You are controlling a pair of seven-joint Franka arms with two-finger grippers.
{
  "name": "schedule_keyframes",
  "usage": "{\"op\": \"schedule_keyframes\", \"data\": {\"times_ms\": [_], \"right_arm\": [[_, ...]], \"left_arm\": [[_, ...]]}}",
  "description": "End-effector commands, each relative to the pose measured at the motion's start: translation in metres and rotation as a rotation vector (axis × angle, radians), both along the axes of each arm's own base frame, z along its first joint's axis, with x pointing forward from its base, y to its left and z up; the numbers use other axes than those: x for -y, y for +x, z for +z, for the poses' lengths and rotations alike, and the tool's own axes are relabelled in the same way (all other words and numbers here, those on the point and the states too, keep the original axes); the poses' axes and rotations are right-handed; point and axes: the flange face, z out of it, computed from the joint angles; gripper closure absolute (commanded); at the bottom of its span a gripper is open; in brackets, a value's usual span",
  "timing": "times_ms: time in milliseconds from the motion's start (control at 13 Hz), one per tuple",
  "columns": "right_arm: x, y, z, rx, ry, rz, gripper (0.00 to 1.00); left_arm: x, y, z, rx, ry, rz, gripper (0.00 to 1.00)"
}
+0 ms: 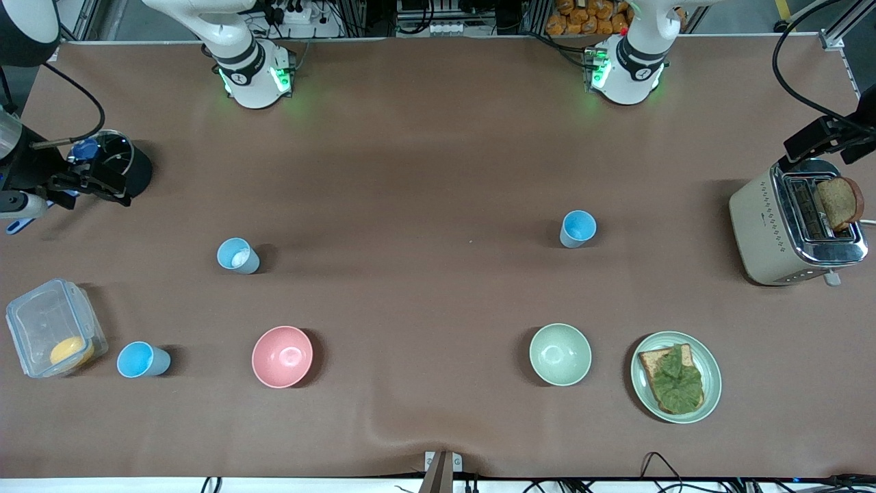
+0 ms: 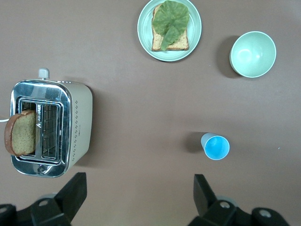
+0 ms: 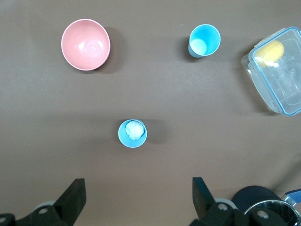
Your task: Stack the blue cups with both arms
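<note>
Two white robot arms wait at the ends of a brown-covered table [image 1: 438,137], each raised high with nothing in its grasp. The left gripper [image 2: 138,197] hangs over bare table near a cream-and-chrome toaster [image 1: 794,229] with a slice of brown bread [image 1: 840,202] standing in one slot; its jaws are spread wide and touch nothing. The right gripper [image 3: 136,200] hangs over the table beside a black pot [image 1: 126,164], its jaws likewise wide apart and empty.

A clear lidded box [image 1: 51,329] holding something yellow sits at the right arm's end of the table. A pale green plate [image 1: 708,383] carries bread topped with a lettuce leaf, beside a pale green bowl [image 1: 560,354]. A pink bowl [image 1: 282,356] sits toward the right arm's end.

Three blue cups stand upright and well apart: one [image 1: 578,228] toward the left arm's end, farther from the front camera than the green bowl; one with a whitish patch inside [image 1: 237,255] farther from the camera than the pink bowl; and one [image 1: 140,359] just beside the clear box.
</note>
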Motion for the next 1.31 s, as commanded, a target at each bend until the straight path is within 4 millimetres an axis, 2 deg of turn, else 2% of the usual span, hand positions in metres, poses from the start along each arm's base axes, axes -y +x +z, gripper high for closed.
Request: {"op": "schedule_keyframes", "data": {"times_ms": [0,462,692,923,1077,1231], "right_arm": [[-0.002,0.001,0.003,-0.004,-0.018,-0.001,0.0],[0.004,0.002,0.001,-0.007,-0.009,-0.018,0.0],[0.012,0.016,-0.044,-0.1,-0.008,-0.018,0.0],[0.016,0.027,-0.116,-0.235,-0.009,-0.016,0.0],[0.041,0.04,-0.149,-0.239,-0.003,-0.054,0.0],[0.047,0.043,-0.183,-0.281,0.001,-0.058,0.0]], "left_arm": [[0.0,-0.003,0.003,-0.006,-0.007,0.016,0.0],[0.001,-0.003,0.004,-0.005,-0.007,0.014,0.0],[0.001,-0.003,0.004,-0.005,-0.006,0.014,0.0],[0.0,-0.003,0.004,-0.005,-0.006,0.016,0.0],[0.001,-0.003,0.004,-0.005,-0.006,0.014,0.0],[0.0,-0.003,0.004,-0.005,-0.004,0.015,0.0]]}}
